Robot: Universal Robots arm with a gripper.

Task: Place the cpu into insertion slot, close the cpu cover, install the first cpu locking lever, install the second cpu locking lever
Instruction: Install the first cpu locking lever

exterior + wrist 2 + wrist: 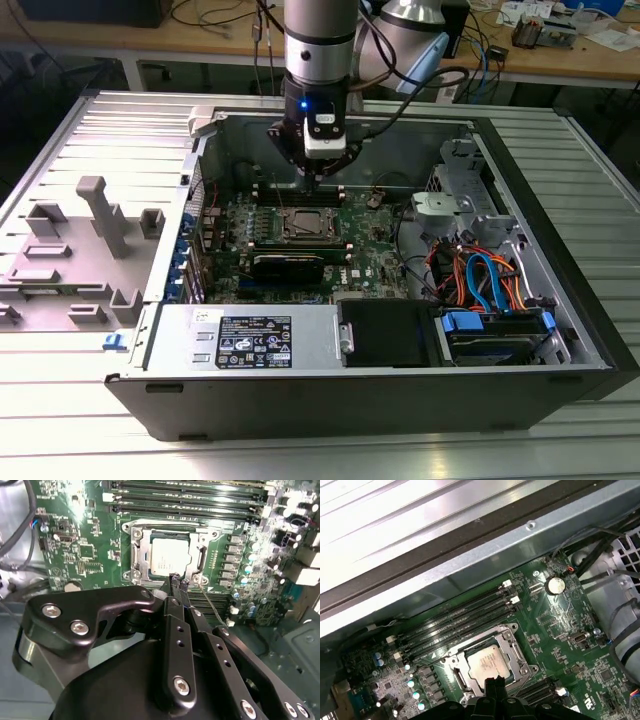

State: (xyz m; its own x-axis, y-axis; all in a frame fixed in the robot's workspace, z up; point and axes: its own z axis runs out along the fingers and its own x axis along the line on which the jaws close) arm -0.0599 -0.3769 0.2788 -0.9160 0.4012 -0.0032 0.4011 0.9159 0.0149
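Fingertips of our black metal gripper sit pressed together, nothing visible between them, at the edge of the square silver-rimmed insertion slot. Inside it lies the flat silver-grey cpu, the thin silver cpu cover apparently down over it. We judge the lever step in hand: the thin wire locking lever beside the fingers looks unlatched, needing a fine, steady catch.

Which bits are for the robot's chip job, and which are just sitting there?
For the job: gripper, cpu, cpu cover, insertion slot.
Just sitting there: memory slots, coin battery, coloured cables, grey holders.
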